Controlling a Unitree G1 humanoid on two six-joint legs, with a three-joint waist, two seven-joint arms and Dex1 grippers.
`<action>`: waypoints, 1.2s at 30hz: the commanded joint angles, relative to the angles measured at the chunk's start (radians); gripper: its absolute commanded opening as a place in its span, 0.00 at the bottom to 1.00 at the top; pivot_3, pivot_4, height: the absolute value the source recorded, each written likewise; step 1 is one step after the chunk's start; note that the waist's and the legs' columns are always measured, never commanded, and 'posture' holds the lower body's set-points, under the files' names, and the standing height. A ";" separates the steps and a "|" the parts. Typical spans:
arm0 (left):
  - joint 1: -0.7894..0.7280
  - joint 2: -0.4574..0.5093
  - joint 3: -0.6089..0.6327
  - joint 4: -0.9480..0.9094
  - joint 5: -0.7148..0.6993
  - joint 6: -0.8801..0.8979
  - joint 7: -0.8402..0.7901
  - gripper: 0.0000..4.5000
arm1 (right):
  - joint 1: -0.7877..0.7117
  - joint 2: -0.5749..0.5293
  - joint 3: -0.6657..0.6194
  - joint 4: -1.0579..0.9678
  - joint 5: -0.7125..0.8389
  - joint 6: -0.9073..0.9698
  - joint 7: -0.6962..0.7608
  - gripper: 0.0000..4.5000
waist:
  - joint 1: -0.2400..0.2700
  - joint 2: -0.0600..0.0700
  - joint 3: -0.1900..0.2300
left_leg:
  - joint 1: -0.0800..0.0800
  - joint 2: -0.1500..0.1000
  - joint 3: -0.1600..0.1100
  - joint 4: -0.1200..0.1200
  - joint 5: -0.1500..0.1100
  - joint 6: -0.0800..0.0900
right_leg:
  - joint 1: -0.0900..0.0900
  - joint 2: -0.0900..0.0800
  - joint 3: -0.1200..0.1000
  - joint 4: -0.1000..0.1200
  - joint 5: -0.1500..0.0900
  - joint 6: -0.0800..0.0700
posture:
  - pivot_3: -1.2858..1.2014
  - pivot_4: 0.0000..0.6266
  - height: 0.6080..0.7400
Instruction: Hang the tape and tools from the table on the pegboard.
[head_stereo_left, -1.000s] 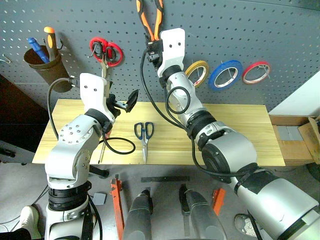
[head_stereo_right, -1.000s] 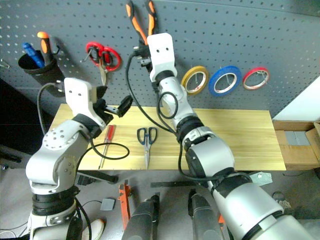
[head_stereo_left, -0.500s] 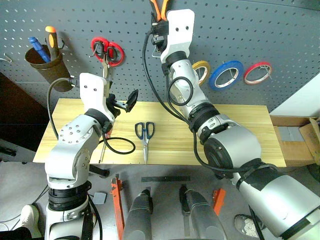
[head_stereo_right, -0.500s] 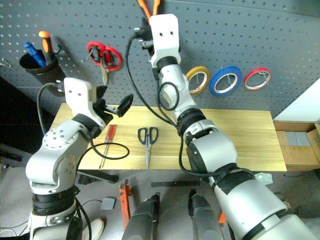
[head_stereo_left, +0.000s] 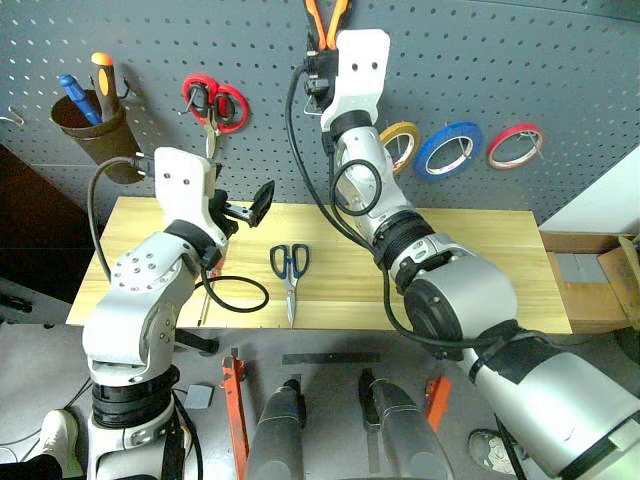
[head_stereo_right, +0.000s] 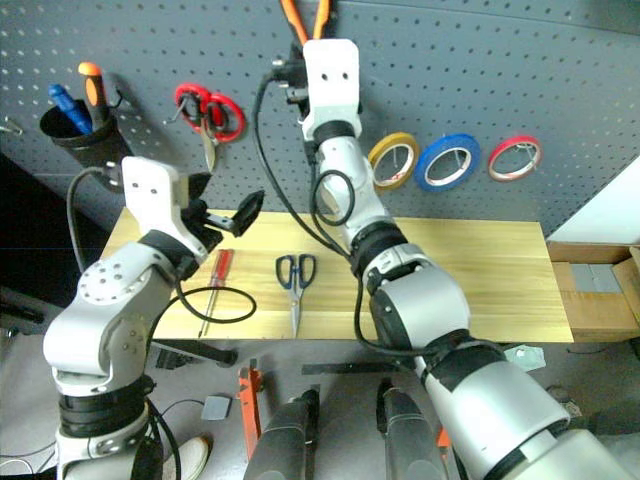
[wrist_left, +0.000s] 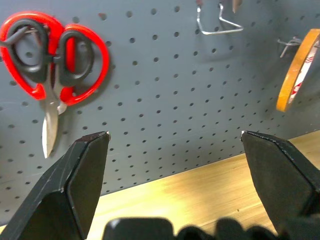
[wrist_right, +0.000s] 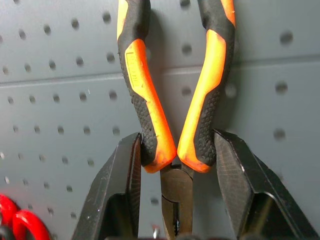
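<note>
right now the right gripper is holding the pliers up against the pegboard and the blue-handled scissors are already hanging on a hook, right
Not quite. The right gripper does hold the pliers against the pegboard, but the blue-handled scissors lie flat on the table, as the left eye view shows.

Red-handled scissors (head_stereo_left: 213, 105): hang near the left edge of the board.
Brown cup (head_stereo_left: 97, 133): at the left edge, holding two tools.
Yellow roll (head_stereo_left: 402, 142), red roll (head_stereo_left: 514, 144): hang toward the right edge.

Orange-and-black pliers (wrist_right: 172, 95) — dark grey, hole-dotted pegboard (head_stereo_left: 560, 60) — blue tape (head_stereo_left: 449, 150)
</note>
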 joint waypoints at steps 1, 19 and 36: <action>0.013 0.018 0.031 -0.072 -0.010 0.012 0.006 1.00 | 0.008 0.006 0.000 -0.012 -0.012 -0.020 -0.008 0.38 | 0.002 0.000 0.000 | 0.000 0.000 0.000 0.000 0.000 0.000 | 0.000 0.000 0.000 0.000 0.000 0.000 | 0.57 0.51 1.00; 0.016 0.018 0.027 -0.068 -0.011 0.007 0.007 1.00 | 0.065 0.030 0.040 -0.020 -0.056 0.009 0.044 0.38 | 0.011 0.000 0.000 | 0.000 0.000 0.000 0.000 0.000 0.000 | 0.000 0.000 0.000 0.000 0.000 0.000 | 0.56 0.50 1.00; 0.010 0.005 0.019 -0.041 -0.005 -0.024 -0.001 1.00 | 0.129 0.003 0.079 -0.053 -0.090 0.041 0.064 0.99 | 0.013 0.000 0.000 | 0.000 0.000 0.000 0.001 0.000 0.000 | 0.000 0.000 0.000 0.001 0.000 -0.001 | 0.55 0.48 1.00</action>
